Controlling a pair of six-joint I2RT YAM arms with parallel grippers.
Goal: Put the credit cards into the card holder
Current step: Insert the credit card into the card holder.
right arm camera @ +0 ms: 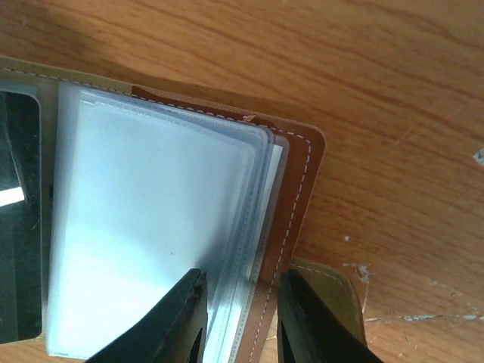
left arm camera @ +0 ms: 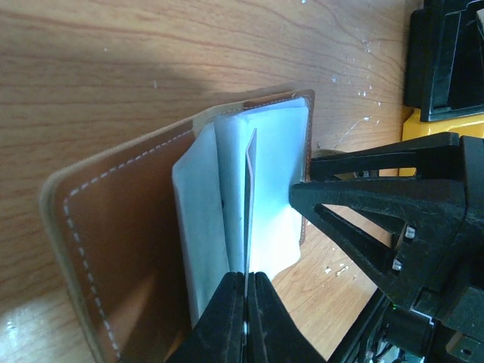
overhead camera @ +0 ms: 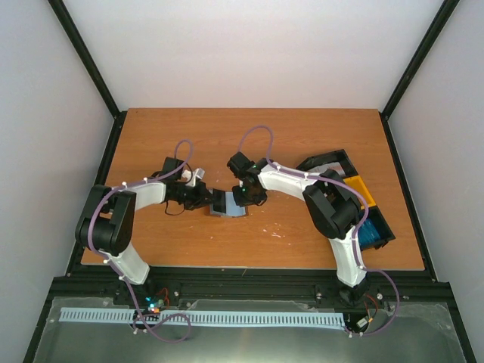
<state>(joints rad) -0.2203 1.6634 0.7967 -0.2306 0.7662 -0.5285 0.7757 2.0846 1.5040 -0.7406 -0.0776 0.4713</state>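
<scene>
TABLE CENTRE: The brown card holder (overhead camera: pixel 227 209) lies open mid-table (overhead camera: pixel 302 144), spine running twelve to six, between both arms. The left gripper (left arm camera: pixel 246 302), at its nine o'clock, is pressed shut on one thin upright black card. The right gripper (right arm camera: pixel 238 321), at three o'clock, stands part-spread astride the sleeve edges. A blue bin compartment sits in a tray (overhead camera: pixel 387 227) at four o'clock, nearer the right arm.

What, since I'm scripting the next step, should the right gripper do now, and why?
Probably close the right gripper on the card holder's edge to steady it: its jaws stand open astride it, while the left gripper pinches a black card upright.
</scene>
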